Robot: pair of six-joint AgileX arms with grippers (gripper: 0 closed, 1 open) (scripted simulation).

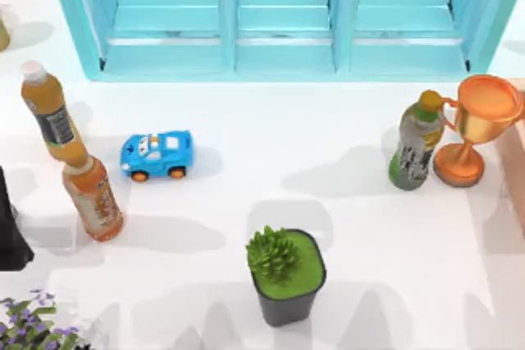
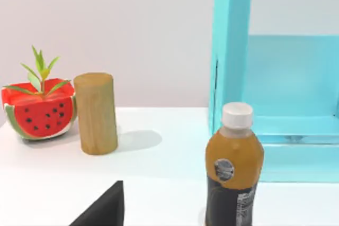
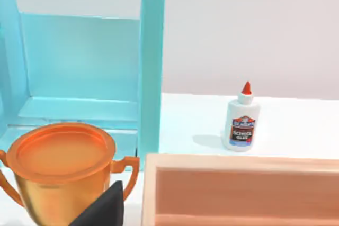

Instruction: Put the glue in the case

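Glue, a white plastic bottle with a red conical cap (image 3: pixel 242 120), stands upright beyond the right gripper's dark fingertip (image 3: pixel 103 207), past a pale wooden tray (image 3: pixel 238 189), beside the large turquoise wooden case (image 3: pixel 151 62). Finger opening cannot be told. Recommended: clear the copper trophy (image 3: pixel 58 170), approach level, grasp mid-body.

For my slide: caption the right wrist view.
Glue standing beside the case, behind a trophy and wooden tray.
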